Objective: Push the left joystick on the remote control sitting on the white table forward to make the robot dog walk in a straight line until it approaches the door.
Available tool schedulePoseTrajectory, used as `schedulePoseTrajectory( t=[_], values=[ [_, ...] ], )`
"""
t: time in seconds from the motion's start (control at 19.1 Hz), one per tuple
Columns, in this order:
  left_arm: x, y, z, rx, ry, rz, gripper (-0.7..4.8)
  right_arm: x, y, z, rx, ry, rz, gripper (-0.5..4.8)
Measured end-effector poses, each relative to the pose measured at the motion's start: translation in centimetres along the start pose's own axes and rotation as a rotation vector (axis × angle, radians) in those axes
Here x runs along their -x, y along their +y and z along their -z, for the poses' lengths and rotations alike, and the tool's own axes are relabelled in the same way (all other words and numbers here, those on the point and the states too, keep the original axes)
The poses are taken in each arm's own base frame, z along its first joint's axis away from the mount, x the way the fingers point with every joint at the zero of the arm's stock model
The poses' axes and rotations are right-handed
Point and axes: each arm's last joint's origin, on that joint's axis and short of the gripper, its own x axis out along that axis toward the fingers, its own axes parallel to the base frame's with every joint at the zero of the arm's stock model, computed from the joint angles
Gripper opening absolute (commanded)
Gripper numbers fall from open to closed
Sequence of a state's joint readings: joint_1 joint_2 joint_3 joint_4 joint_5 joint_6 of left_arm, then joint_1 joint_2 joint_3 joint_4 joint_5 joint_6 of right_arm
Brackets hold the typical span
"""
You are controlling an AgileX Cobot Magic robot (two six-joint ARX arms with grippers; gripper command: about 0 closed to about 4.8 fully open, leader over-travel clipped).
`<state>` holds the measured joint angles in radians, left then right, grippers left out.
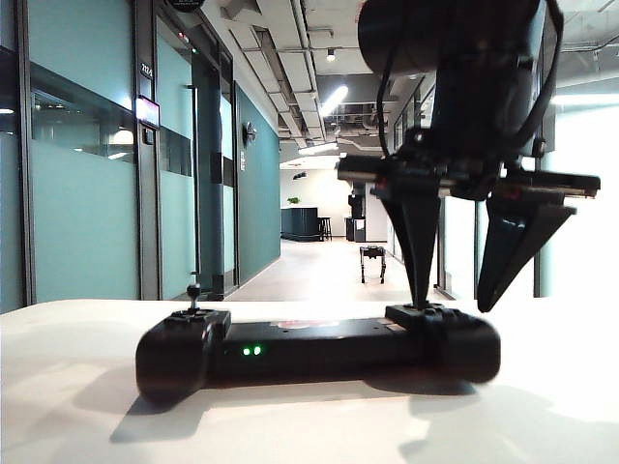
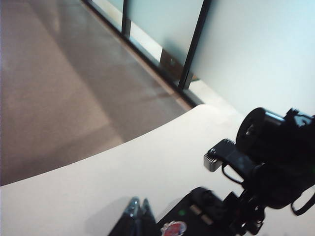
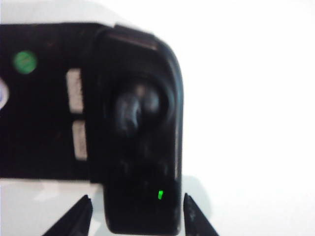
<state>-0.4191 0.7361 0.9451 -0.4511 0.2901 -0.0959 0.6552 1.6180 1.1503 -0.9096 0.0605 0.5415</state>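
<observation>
Straddling the right handle of the wide black gamepad-like remote control [image 1: 319,353] on the white matte surface [image 1: 77,406], right gripper [image 3: 137,214] fingers spread, holding nothing | left gripper [image 2: 140,216] fingers pressed together, empty, raised near remote | thin black left joystick [image 1: 193,295] untouched | dark four-legged robot dog [image 1: 372,262] far down corridor

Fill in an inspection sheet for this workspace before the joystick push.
Surface: white table, bare around the controller.
Job's things: remote control lies flat, green lights on; left joystick stands upright, untouched; robot dog stands far down the corridor.
Clutter: nothing seen.
Grippers: right tool open, its fingers straddling the controller's right handle; left tool over the table beside the controller, tips close together, holding nothing.
Cables: black cable loops along the right arm, clear of the controller.
Surroundings: corridor with teal glass walls and ceiling lights.
</observation>
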Motion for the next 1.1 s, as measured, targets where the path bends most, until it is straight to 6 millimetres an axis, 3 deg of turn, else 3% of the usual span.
schedulePoseTrajectory(
  t=[0.21, 0.26, 0.42, 0.68, 0.84, 1.1],
  values=[
    [1.1, -0.3, -0.1, 0.005, -0.03, -0.01, -0.05, 0.3, -0.1, 0.1, 0.019, -0.008, 0.014, 2.53],
    [1.4, -0.4, 0.0, 0.005, -0.032, -0.02, -0.05, 0.6, -0.2, 0.1, 0.019, -0.007, 0.015, 2.2],
    [2.5, -0.5, 0.0, -0.002, -0.057, -0.067, -0.05, 3.5, -0.5, 0.3, 0.015, -0.066, -0.02, -0.11],
    [3.2, -0.4, 2.3, 0.0, -0.058, -0.13, -0.05, 9.3, -2.3, 2.2, 0.084, -0.253, -0.026, -0.07],
    [3.2, -0.1, 5.3, -0.01, -0.039, -0.133, -0.05, 11.6, -3.2, 3.0, 0.126, -0.408, -0.022, -0.07],
    [3.5, 0.2, 8.8, -0.045, -0.067, -0.132, -0.05, 10.7, -3.8, 4.7, 0.213, -0.615, -0.102, -0.06]
  ],
)
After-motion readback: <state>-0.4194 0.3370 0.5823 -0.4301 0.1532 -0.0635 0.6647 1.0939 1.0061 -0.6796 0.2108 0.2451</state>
